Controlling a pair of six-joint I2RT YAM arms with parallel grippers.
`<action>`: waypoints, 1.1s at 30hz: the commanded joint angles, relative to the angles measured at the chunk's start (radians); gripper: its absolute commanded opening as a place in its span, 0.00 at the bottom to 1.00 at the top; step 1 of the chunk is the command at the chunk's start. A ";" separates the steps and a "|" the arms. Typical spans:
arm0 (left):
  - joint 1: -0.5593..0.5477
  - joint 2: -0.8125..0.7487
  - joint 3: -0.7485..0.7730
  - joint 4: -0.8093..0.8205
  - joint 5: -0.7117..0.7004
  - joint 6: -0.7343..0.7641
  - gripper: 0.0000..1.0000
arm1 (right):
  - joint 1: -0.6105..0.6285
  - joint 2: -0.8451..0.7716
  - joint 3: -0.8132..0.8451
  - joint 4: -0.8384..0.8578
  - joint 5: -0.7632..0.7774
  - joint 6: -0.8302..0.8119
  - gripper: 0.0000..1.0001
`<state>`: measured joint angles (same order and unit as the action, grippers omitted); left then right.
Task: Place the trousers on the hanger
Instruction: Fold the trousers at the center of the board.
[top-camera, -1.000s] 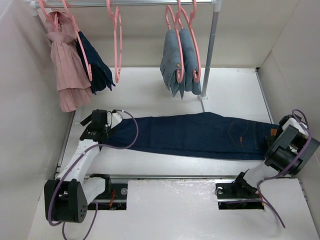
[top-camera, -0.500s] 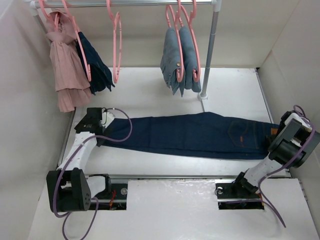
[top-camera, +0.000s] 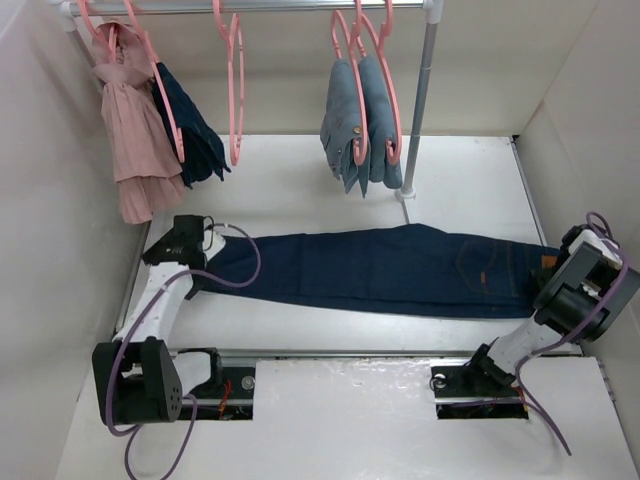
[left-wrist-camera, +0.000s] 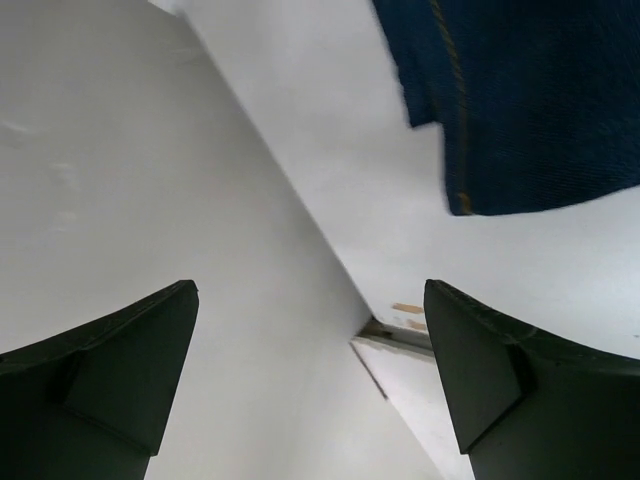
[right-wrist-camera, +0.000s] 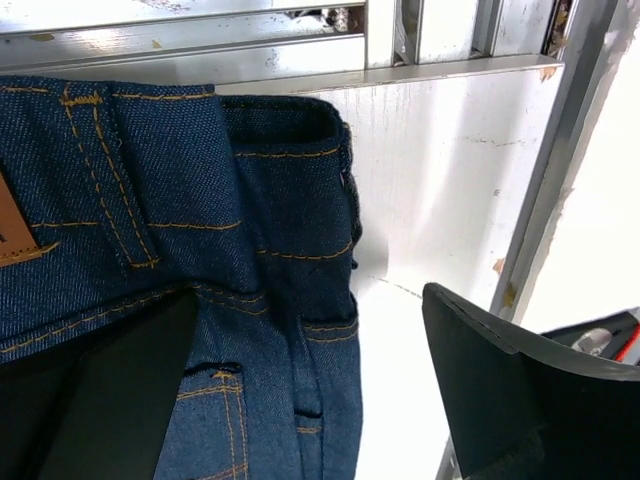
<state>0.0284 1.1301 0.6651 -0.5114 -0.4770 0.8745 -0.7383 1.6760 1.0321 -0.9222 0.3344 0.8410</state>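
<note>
Bench (top-camera: 300, 195): white, carrying the garment; rail (top-camera: 290, 6) along far side.
Trousers (top-camera: 380, 270): flat, lengthwise across the bench, waistband (right-wrist-camera: 285, 125) toward right, hem (left-wrist-camera: 540, 195) toward left.
Handling (judged): heavy for cloth, limp, not slippery; likely to sag and fold if raised from one point.
Hold sites (judged): doubled waistband edge and stitched hem, thickest and firmest layers.
Hanger (top-camera: 236, 160): empty pink loop on rail, well apart from the garment.
Right tool (right-wrist-camera: 308, 295): wide, nothing gripped, over waistband corner.
Left tool (left-wrist-camera: 310, 290): wide, nothing gripped, just short of hem.
</note>
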 joint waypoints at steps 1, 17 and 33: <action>0.004 -0.007 0.119 -0.053 0.055 0.040 0.95 | 0.002 -0.012 -0.044 0.118 0.054 0.017 1.00; -0.075 0.275 0.001 0.392 0.252 -0.057 0.92 | 0.002 -0.131 -0.270 0.540 -0.044 -0.167 0.15; 0.096 0.294 0.036 0.331 0.231 -0.103 0.90 | 0.074 -0.114 -0.147 0.668 -0.186 -0.365 0.00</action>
<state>0.0937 1.4254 0.7086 -0.1387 -0.1894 0.7712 -0.7139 1.5482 0.8341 -0.3988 0.1371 0.5411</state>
